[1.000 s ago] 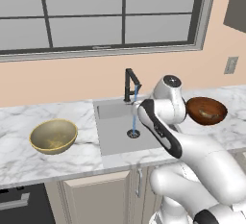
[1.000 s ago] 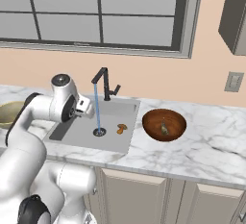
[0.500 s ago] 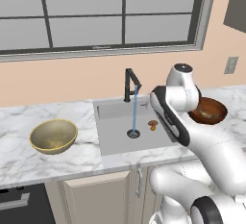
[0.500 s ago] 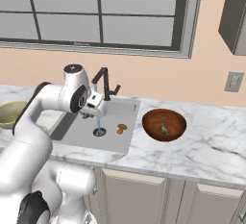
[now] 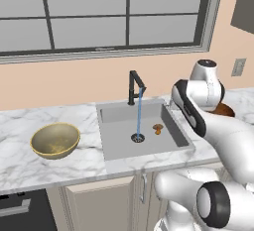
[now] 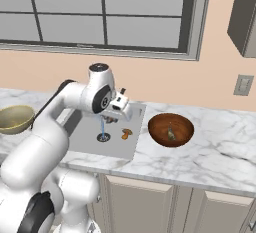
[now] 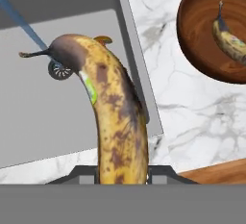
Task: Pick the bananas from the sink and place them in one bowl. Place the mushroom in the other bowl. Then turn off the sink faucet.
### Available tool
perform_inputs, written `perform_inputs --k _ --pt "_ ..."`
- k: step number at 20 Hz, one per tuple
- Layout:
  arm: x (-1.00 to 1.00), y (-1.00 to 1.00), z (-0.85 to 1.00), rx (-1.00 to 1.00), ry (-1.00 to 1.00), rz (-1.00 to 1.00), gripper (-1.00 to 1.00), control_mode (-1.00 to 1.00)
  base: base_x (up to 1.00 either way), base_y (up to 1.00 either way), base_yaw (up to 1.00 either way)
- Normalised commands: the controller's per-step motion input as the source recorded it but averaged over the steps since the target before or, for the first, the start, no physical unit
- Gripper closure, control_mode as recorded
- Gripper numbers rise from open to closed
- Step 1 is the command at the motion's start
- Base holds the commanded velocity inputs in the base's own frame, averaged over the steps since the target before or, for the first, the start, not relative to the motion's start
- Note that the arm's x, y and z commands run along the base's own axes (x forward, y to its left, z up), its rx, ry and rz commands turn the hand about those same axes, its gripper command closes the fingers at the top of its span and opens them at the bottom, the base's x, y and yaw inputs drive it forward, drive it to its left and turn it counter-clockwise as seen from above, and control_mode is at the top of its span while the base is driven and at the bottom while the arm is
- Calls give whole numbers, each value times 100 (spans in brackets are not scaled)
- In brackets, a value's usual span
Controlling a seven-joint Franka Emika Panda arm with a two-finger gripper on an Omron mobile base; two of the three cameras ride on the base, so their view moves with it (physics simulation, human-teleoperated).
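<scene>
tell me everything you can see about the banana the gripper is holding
The held banana is yellow, heavily mottled with brown, with a dark brown stem end and a small green sticker. It curves away from the gripper, which is clamped on its lower end, and hangs above the sink's right edge, touching nothing else.

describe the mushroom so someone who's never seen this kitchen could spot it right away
Find the grey sink set in the white marble counter under the window, with a black faucet pouring a thin blue stream. On the basin floor, just right of the round drain, sits the mushroom. It is small, stubby and orange-brown, unlike the long speckled yellow banana in the gripper.
</scene>
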Motion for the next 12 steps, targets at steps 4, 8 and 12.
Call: perform_inputs --k 4,8,12 --pt "17 -74 0 0 0 0 100 -100 0 0 0" --pt "28 -74 0 0 0 0 100 -100 0 0 0" --pt "24 -59 0 0 0 0 100 -100 0 0 0"
